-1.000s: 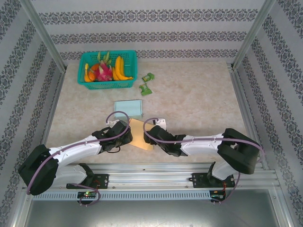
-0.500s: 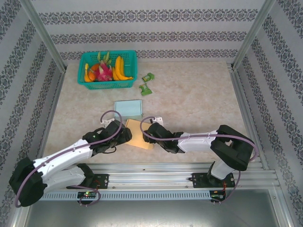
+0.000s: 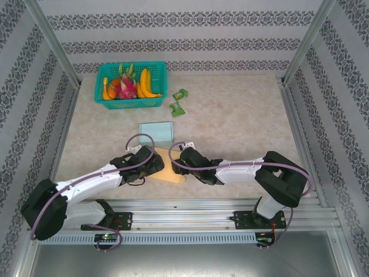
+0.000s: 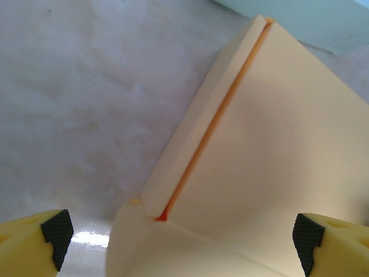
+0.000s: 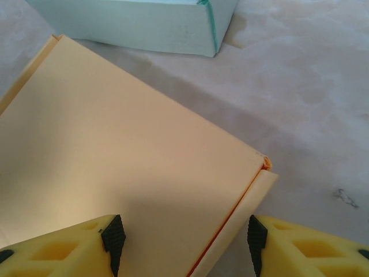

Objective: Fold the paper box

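Both long edges of the paper box [image 3: 168, 165], flat on the table [image 3: 242, 121] just short of the teal box [image 3: 156, 131], run away from my bases, one under each tool. My left gripper [image 4: 181, 242] gapes wide over the folded left flap. My right gripper [image 5: 184, 239] stands half spread over the right edge, pinching nothing, so I judge the left better placed.

Robot lab cell: aluminium frame posts [image 3: 53, 43], wallpapered panels [image 3: 184, 34], marble-look tabletop [image 3: 242, 121].

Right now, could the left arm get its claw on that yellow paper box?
Probably yes: the left claw hangs open right over the yellow box, with nothing between them.
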Robot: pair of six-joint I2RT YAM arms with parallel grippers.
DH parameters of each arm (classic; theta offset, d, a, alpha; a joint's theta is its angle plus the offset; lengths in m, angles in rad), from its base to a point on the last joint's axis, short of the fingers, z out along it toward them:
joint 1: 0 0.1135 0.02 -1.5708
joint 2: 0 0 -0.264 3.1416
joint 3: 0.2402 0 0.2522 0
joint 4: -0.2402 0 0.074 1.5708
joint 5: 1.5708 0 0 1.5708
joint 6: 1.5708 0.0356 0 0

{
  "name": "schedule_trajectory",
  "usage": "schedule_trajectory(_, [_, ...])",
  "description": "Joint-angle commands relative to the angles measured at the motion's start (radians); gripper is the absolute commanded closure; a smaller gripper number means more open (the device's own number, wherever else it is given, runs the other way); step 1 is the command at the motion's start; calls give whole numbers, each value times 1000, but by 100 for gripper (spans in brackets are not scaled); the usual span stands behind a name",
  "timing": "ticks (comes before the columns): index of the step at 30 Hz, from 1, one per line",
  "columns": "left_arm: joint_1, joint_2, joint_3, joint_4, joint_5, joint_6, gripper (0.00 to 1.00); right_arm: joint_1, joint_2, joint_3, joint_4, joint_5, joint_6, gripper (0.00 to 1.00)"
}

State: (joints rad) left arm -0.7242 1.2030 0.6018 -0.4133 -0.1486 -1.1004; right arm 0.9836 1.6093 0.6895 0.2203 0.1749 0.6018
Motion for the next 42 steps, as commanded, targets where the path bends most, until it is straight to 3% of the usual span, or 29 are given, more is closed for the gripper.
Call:
schedule_trajectory(1, [13,51,32,68,54,21,3,-5,27,8,-30,-32,-28,40])
schedule_trajectory(14, [12,152,10,122,51,13,15,-8,-5,-10,-34,-42,-35,40])
schedule_trajectory(24, [12,165,-16,125,36,16,19,-19,-28,-1,-58,-33,-71,38])
schedule_trajectory(29, [12,165,-21,114,15,20,19,-14,-85,-29,-56,-28,-6,38])
schedule_trajectory(36, [12,163,-30,124,21,22,19,46,-233,-105,-80,42,73,39])
schedule_trajectory(42, [12,167,-30,129,25,23,19,121,-251,-115,-96,74,140,41])
